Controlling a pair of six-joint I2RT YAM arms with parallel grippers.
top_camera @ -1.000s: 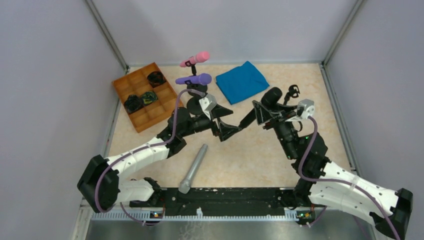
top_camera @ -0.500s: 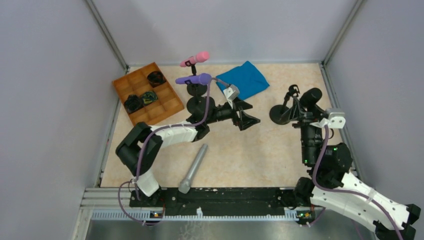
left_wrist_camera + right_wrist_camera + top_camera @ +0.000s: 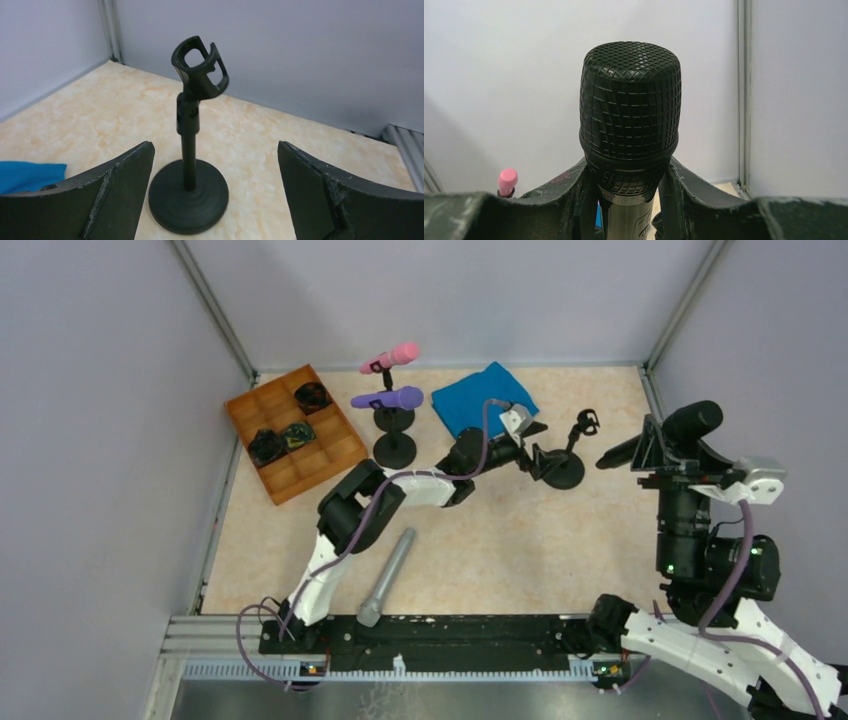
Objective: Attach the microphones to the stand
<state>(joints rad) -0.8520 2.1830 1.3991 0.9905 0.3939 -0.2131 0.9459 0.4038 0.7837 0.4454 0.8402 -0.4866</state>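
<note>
Pale marbled tabletop point(image 3: 500, 540), boxed in by grey walls, carries an orange divided tray point(image 3: 330, 455) at the back left and a folded blue cloth point(image 3: 480, 400) at the back centre. The pink microphone point(image 3: 392, 357) and the purple microphone point(image 3: 388, 398) already sit clipped on their stands beside the tray. The silver-grey microphone point(image 3: 388, 575) lies loose near the front edge. An empty stand point(image 3: 190, 200) waits right of centre, its clip point(image 3: 200, 65) tilted and open at the top. The step in hand looks like seating the black microphone point(image 3: 630, 130), which is raised in the air well to the right of that stand. To do it well, the stand should be pinned low on its post or base so the clip is left free. Then the microphone's slim handle, not its head, should be lined up with the clip's open side and pressed in firmly; an unsteadied stand would likely tip or slide. The left gripper point(image 3: 214, 150) is spread wide, its jaws flanking the stand without touching it. The right gripper point(image 3: 629, 185) is clamped narrowly on the black microphone just under its head.
</note>
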